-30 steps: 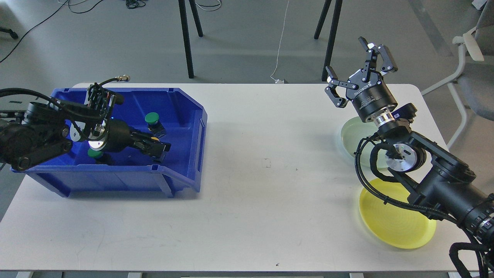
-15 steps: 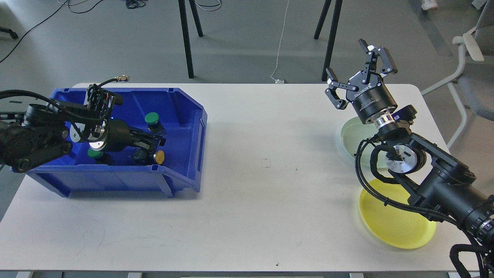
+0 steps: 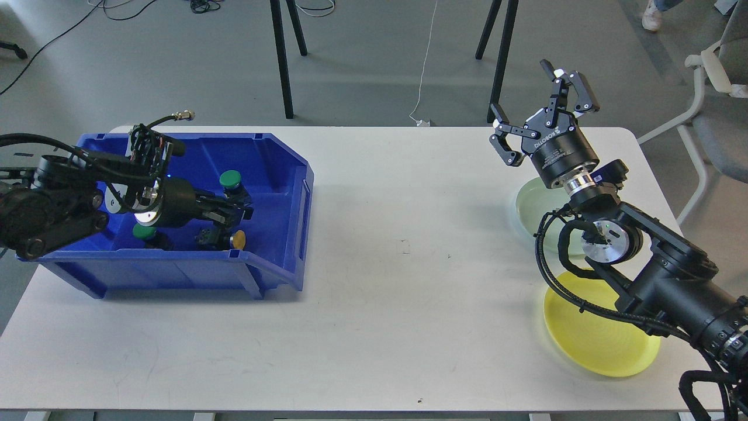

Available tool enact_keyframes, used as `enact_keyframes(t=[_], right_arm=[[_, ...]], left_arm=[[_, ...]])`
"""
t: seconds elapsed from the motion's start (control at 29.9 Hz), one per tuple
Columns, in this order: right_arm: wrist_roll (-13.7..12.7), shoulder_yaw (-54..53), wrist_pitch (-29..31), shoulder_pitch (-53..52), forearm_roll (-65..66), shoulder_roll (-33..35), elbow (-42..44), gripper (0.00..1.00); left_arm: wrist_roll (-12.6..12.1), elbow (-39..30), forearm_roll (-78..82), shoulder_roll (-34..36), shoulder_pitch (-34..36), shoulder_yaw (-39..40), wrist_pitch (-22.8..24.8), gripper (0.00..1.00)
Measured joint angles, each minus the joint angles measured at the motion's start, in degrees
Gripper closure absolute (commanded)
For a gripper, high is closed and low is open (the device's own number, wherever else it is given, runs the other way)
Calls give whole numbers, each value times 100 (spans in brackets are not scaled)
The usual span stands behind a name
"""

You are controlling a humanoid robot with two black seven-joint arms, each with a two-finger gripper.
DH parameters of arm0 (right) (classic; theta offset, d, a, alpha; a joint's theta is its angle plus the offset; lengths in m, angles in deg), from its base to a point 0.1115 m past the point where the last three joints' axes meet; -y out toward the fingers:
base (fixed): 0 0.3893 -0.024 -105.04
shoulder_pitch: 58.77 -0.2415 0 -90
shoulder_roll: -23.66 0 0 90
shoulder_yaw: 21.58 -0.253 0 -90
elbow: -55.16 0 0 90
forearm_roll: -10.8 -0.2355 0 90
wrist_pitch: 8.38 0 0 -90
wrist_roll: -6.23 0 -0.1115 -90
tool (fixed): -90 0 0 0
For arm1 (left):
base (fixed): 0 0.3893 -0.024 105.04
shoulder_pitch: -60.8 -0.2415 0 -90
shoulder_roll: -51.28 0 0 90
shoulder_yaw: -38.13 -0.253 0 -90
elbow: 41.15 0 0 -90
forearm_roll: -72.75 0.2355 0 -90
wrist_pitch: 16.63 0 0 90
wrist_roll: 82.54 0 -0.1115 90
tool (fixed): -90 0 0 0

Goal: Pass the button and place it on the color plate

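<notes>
While the left gripper is reaching into the blue bin, its jaws (dark, seen end-on) are giving no clear reading, so I cannot tell their state. Crowding against the yellow button is risking knocking it away. Over the tabletop, the right gripper is waiting, jaws wide, above the pale green plate.

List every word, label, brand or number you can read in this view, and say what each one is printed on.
"ROBOTIQ": white lettering on the black body of the right gripper, seen upside down and at a slant.
No other text can be read. The left gripper inside the blue bin shows no legible marking, and the buttons, the yellow plate and the pale green plate carry none that I can see.
</notes>
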Motion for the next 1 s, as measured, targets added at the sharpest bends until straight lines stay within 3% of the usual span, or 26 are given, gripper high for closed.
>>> enact_keyframes(t=[0.5,0.8,1.0], right_arm=[[0,1,3,35,0,17,6,1],[0,1,3,107,0,17,9,1],[0,1,3,135,0,32,9,1]], left_arm=[[0,-24,13,72,50,-9,-8,44],[0,-113,3,269,321,19,599,34],[0,519,3,299,356,41,751,32]])
